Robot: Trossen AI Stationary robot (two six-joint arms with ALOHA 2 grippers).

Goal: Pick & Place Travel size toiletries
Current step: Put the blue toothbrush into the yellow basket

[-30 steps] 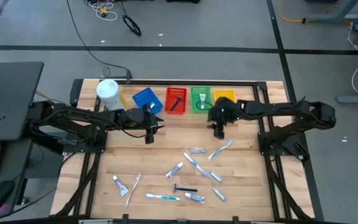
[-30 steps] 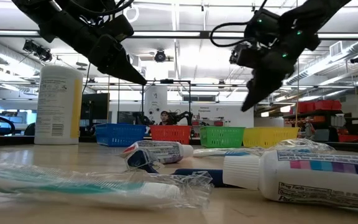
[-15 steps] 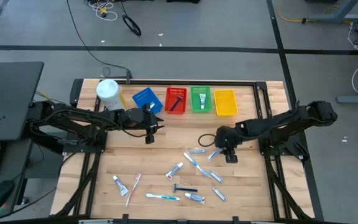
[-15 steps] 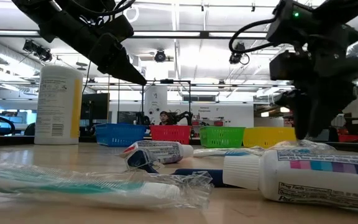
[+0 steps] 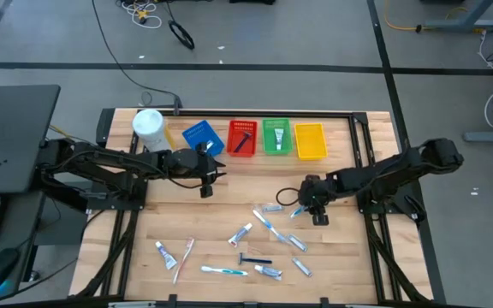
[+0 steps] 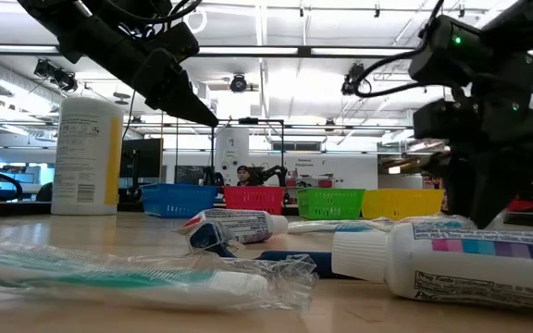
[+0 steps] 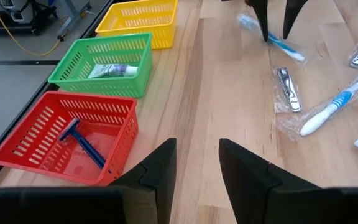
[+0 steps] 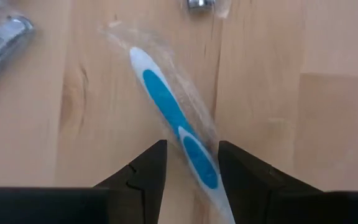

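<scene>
Table (image 5: 332, 257) carries four baskets in a row along its far edge, a white canister (image 5: 149, 127) at the left end of that row, and loose toiletries scattered over the near half. Blue basket (image 5: 202, 137) contents: cannot tell. Red basket (image 7: 67, 137) holds one dark blue razor (image 7: 84, 144); green basket (image 7: 104, 65) holds one toothpaste tube (image 7: 114, 71); yellow basket (image 7: 142, 22) appears empty. Judgement: task is at an early stage, at least two items sorted, roughly a dozen remaining on the wood, including tubes, wrapped toothbrushes, a razor (image 5: 255, 259) and nail clippers (image 7: 286, 89). Left gripper (image 5: 205, 181) waits raised just in front of the blue basket, fingers parted and holding nothing. Right gripper (image 5: 315, 208) is down at the right edge of the scatter, fingers spread and straddling a wrapped white-blue toothbrush (image 8: 176, 134) that lies flat on the table; the fingers have not closed on it. Probable step in hand: picking up this toothbrush. Remaining: close, lift, carry to a basket, then repeat for all other loose items.
</scene>
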